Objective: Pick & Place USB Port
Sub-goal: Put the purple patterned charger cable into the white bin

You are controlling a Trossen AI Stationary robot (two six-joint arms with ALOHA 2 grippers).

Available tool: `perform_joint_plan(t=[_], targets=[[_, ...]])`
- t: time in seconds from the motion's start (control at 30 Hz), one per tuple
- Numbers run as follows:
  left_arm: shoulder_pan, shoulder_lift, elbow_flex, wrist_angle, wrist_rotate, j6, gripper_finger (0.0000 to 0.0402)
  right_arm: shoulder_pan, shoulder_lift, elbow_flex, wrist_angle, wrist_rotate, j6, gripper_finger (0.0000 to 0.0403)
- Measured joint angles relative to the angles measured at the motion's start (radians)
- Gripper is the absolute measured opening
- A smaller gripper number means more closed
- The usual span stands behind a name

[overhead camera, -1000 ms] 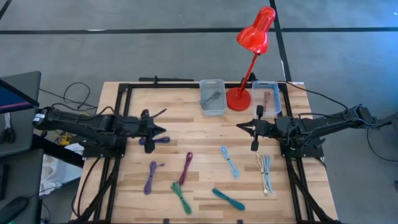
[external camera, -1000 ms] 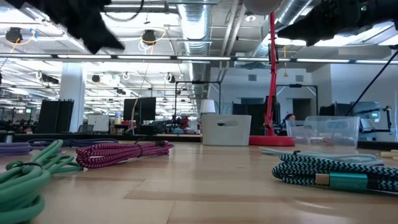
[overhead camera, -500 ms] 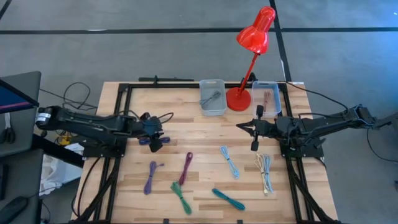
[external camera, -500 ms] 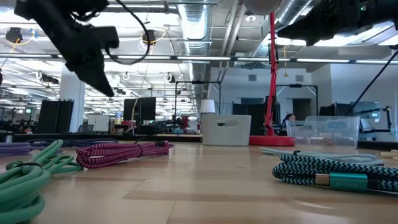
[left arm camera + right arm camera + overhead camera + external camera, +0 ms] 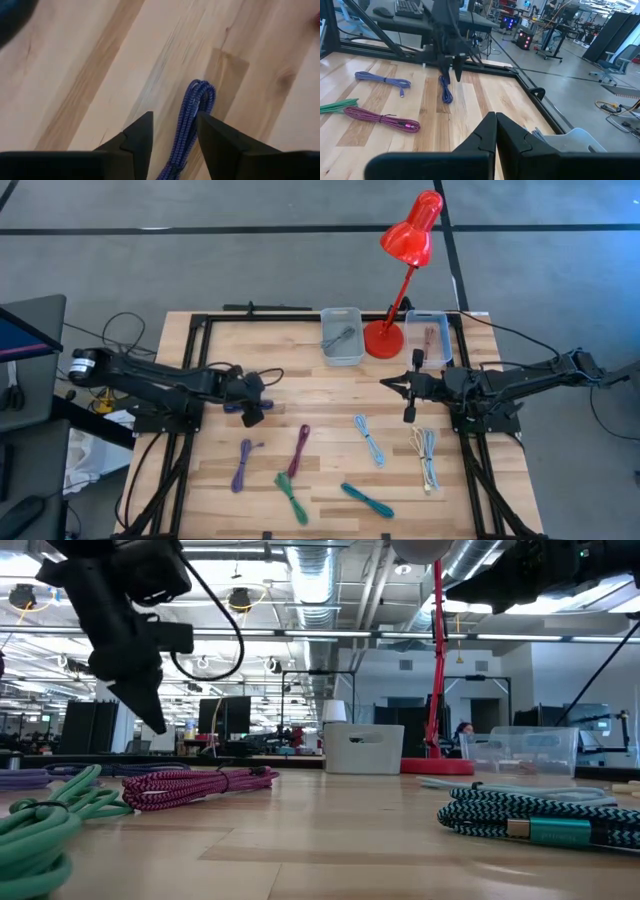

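Observation:
A dark blue coiled USB cable (image 5: 192,112) lies flat on the wooden table, left of centre (image 5: 240,406). My left gripper (image 5: 174,122) is open just above it and slants steeply down. One finger stands on each side of the cable's looped end, and neither touches it. The low view shows the left gripper's tips (image 5: 152,718) still clear of the tabletop. My right gripper (image 5: 405,392) hangs shut over the table's right half, holding nothing; its own view shows the shut fingers (image 5: 496,120).
Nearer the front edge lie a purple (image 5: 242,463), magenta (image 5: 299,450), green (image 5: 291,496), teal (image 5: 366,500), light blue (image 5: 369,438) and white cable (image 5: 427,455). At the far edge a grey bin (image 5: 342,336) and a clear bin (image 5: 428,335) flank a red lamp's base (image 5: 383,338).
My left gripper has come down toward the blue cable, tipped more steeply downward, and opened. The cables have not moved.

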Motion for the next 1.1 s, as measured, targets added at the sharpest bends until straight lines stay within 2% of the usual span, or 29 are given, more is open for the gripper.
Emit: perform_joint_plan(t=[0.3, 0.8, 1.1], targets=[[0.000, 0.078, -0.037, 0.001, 0.030, -0.037, 0.0191, 0.000, 0.000, 0.000, 0.000, 0.000, 0.000, 0.0001], [0.000, 0.125, -0.038, 0.023, 0.037, -0.052, 0.0231, 0.001, 0.000, 0.000, 0.000, 0.000, -0.001, 0.0001], [0.000, 0.215, -0.034, 0.044, 0.064, -0.051, 0.0228, 0.001, 0.000, 0.000, 0.000, 0.000, -0.002, 0.0001]])
